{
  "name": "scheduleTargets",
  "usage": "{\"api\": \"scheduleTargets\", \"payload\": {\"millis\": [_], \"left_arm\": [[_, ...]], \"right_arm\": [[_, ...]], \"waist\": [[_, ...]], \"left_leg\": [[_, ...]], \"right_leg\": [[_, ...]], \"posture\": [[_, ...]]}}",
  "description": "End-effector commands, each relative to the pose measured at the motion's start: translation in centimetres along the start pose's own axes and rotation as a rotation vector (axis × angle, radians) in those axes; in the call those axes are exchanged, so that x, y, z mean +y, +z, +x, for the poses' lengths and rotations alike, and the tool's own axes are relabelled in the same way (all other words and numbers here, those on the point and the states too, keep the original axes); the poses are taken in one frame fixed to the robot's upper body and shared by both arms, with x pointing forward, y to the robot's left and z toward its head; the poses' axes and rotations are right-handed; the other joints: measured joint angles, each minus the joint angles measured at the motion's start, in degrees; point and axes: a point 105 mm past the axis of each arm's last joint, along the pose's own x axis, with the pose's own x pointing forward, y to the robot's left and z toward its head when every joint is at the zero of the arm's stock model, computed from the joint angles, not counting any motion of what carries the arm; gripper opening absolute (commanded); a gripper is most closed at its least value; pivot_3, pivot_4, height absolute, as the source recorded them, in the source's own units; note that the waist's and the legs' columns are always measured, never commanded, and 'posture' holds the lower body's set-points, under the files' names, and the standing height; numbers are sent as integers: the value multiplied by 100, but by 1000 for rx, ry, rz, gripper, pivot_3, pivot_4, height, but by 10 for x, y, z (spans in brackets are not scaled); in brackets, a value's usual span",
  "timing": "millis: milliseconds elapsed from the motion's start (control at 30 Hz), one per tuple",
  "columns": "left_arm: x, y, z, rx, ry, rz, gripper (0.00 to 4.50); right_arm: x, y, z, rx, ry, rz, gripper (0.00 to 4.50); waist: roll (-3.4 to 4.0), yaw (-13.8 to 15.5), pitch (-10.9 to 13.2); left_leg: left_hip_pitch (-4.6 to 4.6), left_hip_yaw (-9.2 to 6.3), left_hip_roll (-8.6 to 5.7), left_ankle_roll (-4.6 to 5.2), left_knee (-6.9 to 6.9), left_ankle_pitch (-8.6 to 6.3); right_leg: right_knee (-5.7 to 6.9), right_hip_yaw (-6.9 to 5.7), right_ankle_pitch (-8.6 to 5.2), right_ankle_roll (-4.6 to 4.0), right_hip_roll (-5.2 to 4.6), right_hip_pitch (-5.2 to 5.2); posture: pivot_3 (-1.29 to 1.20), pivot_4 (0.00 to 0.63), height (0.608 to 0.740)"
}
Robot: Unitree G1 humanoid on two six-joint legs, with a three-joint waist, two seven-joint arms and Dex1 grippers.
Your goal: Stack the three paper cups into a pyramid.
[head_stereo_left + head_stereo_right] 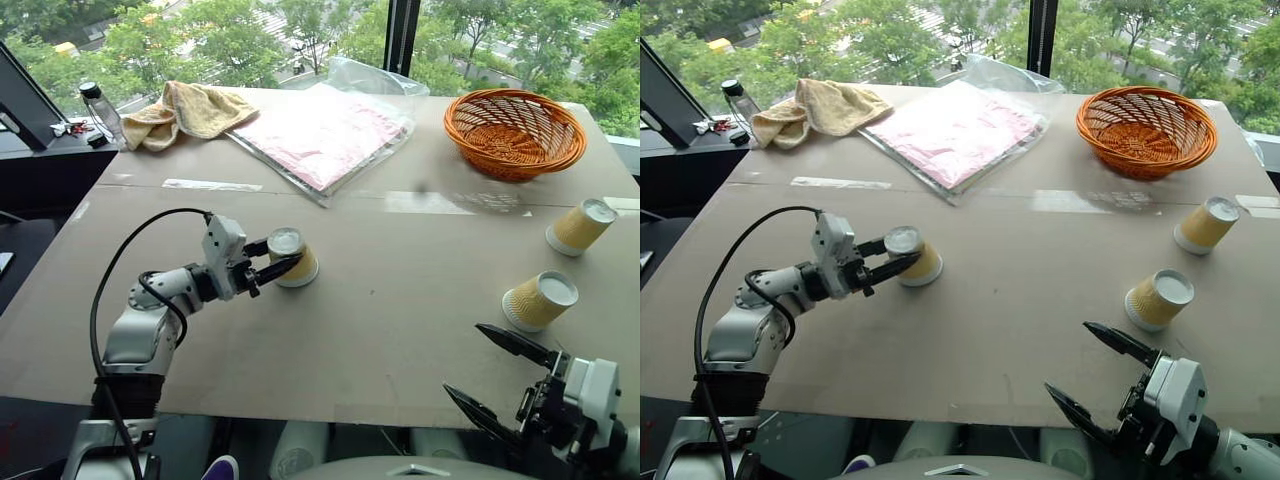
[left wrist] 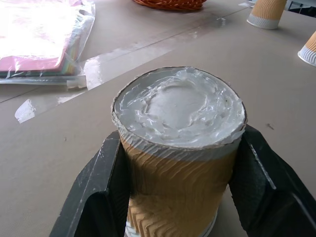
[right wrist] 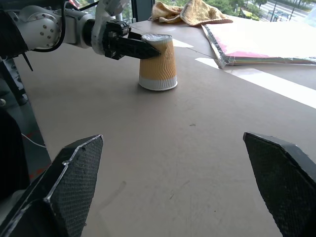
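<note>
Left hand (image 1: 268,267) is clamped on an upturned paper cup (image 1: 293,258) standing mid-worktop (image 1: 400,330). Judged light, thin-walled, easily crushed; grip the ribbed sides gently. Two more cups (image 1: 540,301) (image 1: 580,226) stand upturned, well apart, at right. Right hand (image 1: 500,375) hovers spread wide, empty.

no readable text anywhere, no labels, brands, numbers or signs legible on the cups, the basket, the packet or the table
</note>
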Motion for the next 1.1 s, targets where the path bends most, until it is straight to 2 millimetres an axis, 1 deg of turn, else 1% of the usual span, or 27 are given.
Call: {"api": "scheduleTargets", "payload": {"millis": [33,100,133,233,267,367,433,533,567,600,667,700,733,833,900,1033,1067,1100], "left_arm": [[-10,8,17,-38,-98,25,2104],[-12,13,31,-66,-135,30,2104],[-12,16,41,-75,-139,39,2104],[-15,23,68,-96,-167,58,2104],[-17,24,75,-100,-181,70,2104],[-23,29,99,-118,-211,94,2104],[-26,31,110,-122,-218,106,2104],[-25,28,119,-100,-215,126,2104],[-26,24,120,-82,-226,127,2104],[-26,21,120,-69,-236,129,3115],[-25,19,119,-62,-236,130,3900],[-24,20,119,-63,-234,132,4402],[-24,20,118,-64,-233,133,4463],[-22,23,112,-67,-235,138,4463],[-20,28,107,-87,-227,136,4463],[-18,37,85,-108,-220,132,4463],[-18,39,77,-110,-218,131,4463],[-20,41,66,-118,-221,130,4463]], "right_arm": [[3,13,5,-86,6,-29,4500],[0,15,7,-121,-15,-18,4500],[-1,15,7,-125,-17,-18,4500],[-1,14,8,-117,-23,-23,4500],[-1,14,8,-117,-28,-24,4500],[-2,11,9,-108,-48,-29,4500],[-2,8,8,-93,-62,-39,4500],[-4,7,8,-86,-91,-54,4500],[-5,7,7,-81,-101,-63,4500],[-5,7,7,-77,-107,-68,4500],[-7,7,6,-71,-131,-82,4500],[-8,6,5,-68,-139,-86,4500],[-8,6,5,-62,-143,-89,4500],[-10,5,3,-49,-154,-98,4500],[-11,4,3,-46,-161,-98,4500],[-18,5,-3,-40,-235,-111,4500],[-22,5,-7,-31,-274,-117,4500],[-31,6,-13,-18,-352,-145,4500]], "waist": [[-1,8,-1],[-2,5,-1],[-2,2,-1],[-1,1,1],[-4,5,1],[-4,-17,1],[-4,-12,1],[-4,-44,1],[-4,-63,1],[-4,-78,1],[-4,-96,1],[-4,-99,1],[-4,-103,1],[-4,-112,1],[-4,-116,1],[-3,-144,1],[-1,-147,0],[-1,-157,0]], "left_leg": [[0,0,-1,0,1,0],[-1,-4,-1,0,4,0],[-1,-3,-3,0,4,0],[-1,-3,-2,0,3,0],[-2,-5,-5,1,4,0],[-5,-8,-12,1,9,1],[-6,-8,-12,1,8,1],[-7,-8,-13,1,8,1],[-6,-9,-12,1,8,1],[-5,-9,-12,1,8,1],[-5,-9,-12,1,8,1],[-6,-9,-12,1,8,1],[-6,-9,-12,1,8,1],[-6,-11,-12,1,8,1],[-6,-11,-12,1,8,1],[-6,-13,-11,1,7,1],[-6,-13,-10,1,7,1],[-5,-13,-10,1,6,1]], "right_leg": [[0,0,0,0,-1,0],[0,-3,0,0,0,1],[0,-3,0,0,0,2],[1,-2,5,-6,1,0],[3,-4,19,9,2,1],[2,-2,20,11,0,4],[3,-2,21,11,1,3],[3,-2,14,24,1,2],[4,-2,14,24,2,2],[4,-2,13,25,2,2],[4,-2,13,26,2,2],[4,-2,13,26,2,2],[4,-2,13,26,2,2],[5,-3,13,25,2,2],[5,-3,13,25,2,2],[5,-3,16,18,1,2],[5,-3,18,15,2,2],[6,-3,22,9,1,2]], "posture": [[0,150,740],[0,150,740],[0,150,740],[0,150,740],[0,150,740],[0,150,740],[0,150,740],[0,150,740],[0,150,740],[0,150,740],[0,150,740],[0,150,740],[0,150,740],[0,150,740],[0,150,740],[0,150,740],[0,150,740],[0,150,740]]}}
